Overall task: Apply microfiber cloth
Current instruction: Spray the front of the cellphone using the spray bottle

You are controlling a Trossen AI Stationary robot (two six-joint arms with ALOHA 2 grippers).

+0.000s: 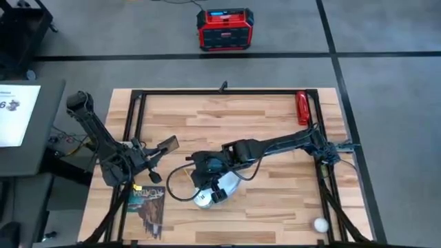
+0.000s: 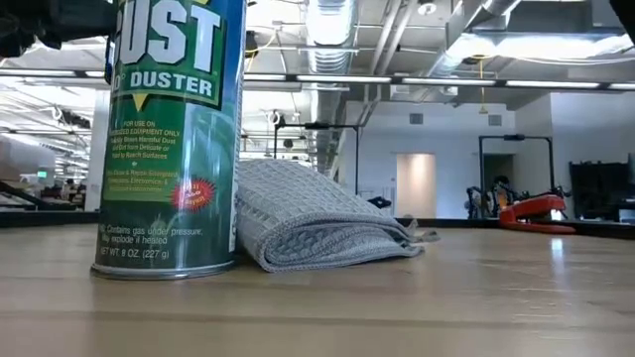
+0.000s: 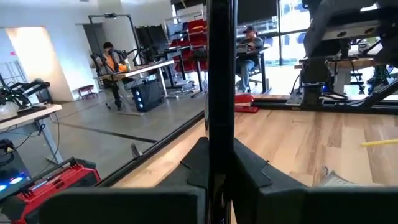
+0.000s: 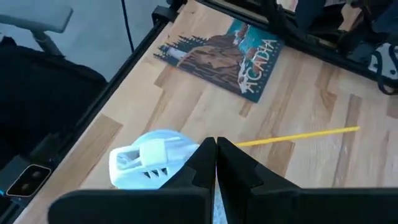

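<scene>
bare wood lay open far and right; the booklet (image 1: 148, 207) and yellow stick (image 4: 298, 136) blocked the near-left corner.

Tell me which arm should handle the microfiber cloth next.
Right. The right gripper hangs just above the microfiber cloth near the table's middle, beside the duster can. The left gripper is off to the side, shut on the black phone.

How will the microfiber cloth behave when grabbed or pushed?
Likely floppy: the microfiber cloth lies in soft, rounded folds. Probably unfolds if pinched by one layer. Waffle weave probably grips wood; pushing may nudge the adjacent duster can.
</scene>
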